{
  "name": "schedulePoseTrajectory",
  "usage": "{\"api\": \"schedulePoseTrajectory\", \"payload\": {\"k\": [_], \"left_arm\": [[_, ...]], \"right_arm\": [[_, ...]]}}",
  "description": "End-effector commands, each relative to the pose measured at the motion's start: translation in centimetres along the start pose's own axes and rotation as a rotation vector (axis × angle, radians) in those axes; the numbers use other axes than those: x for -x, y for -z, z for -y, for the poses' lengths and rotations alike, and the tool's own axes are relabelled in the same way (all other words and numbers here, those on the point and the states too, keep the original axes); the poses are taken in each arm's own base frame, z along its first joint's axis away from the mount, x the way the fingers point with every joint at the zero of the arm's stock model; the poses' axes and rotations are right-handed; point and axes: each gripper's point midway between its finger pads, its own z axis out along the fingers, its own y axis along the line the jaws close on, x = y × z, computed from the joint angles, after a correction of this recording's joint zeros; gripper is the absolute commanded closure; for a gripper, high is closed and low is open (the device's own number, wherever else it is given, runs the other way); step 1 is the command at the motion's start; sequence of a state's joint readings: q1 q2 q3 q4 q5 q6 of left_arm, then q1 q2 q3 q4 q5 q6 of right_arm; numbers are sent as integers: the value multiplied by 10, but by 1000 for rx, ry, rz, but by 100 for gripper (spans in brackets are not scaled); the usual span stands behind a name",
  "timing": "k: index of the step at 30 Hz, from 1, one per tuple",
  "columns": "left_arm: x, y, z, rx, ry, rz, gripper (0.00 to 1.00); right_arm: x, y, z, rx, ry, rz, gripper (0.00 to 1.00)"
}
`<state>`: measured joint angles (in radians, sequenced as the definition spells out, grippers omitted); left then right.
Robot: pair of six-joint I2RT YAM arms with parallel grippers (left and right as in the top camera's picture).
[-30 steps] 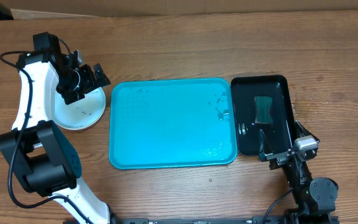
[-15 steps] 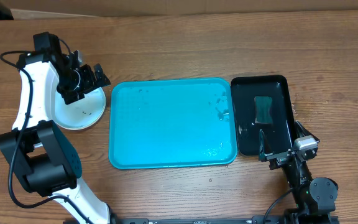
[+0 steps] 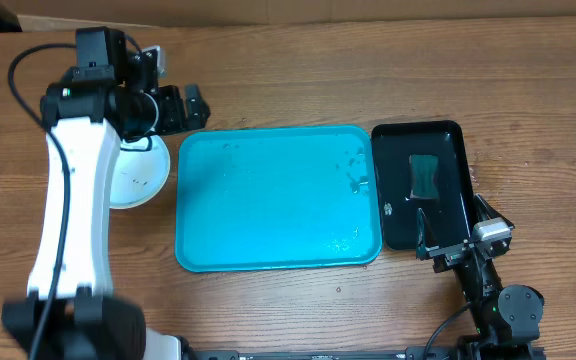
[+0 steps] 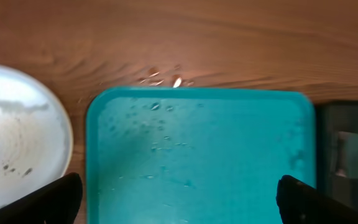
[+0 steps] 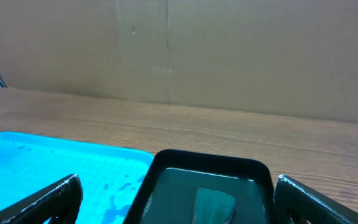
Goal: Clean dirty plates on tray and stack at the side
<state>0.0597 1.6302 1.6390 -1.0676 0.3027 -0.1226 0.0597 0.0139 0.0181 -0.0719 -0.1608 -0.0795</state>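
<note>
Resting on the wooden surface (image 3: 298, 310) at nine o'clock of the large turquoise plastic tray (image 3: 268, 210), the small round white plastic plate (image 3: 133, 180) looks light, stiff and wet-slick, so pinch its thin raised rim. The left claw (image 3: 190, 108) at eleven o'clock and the right claw (image 3: 455, 222) at four o'clock both gape wide, empty.

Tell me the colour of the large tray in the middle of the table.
The large tray is turquoise-blue, clearest in the overhead view.
</note>
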Motion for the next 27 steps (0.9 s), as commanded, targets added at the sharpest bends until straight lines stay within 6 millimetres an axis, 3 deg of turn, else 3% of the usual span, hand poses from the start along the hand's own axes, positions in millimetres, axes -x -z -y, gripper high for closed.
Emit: {"api": "schedulePoseTrajectory", "payload": {"k": [1, 12, 18, 22, 27], "left_arm": [[8, 47, 29, -33, -78, 124, 0], [-10, 171, 65, -78, -177, 429, 0], [-31, 213, 74, -92, -209, 536, 0], [-51, 223, 72, -89, -210, 563, 0], [-93, 200, 52, -53, -173, 498, 0]], "right_arm": [[-1, 0, 0, 2, 8, 7, 0], [-1, 0, 0, 2, 8, 7, 0], [-1, 0, 0, 2, 8, 7, 0], [-1, 0, 0, 2, 8, 7, 0], [-1, 0, 0, 2, 8, 7, 0]]}}
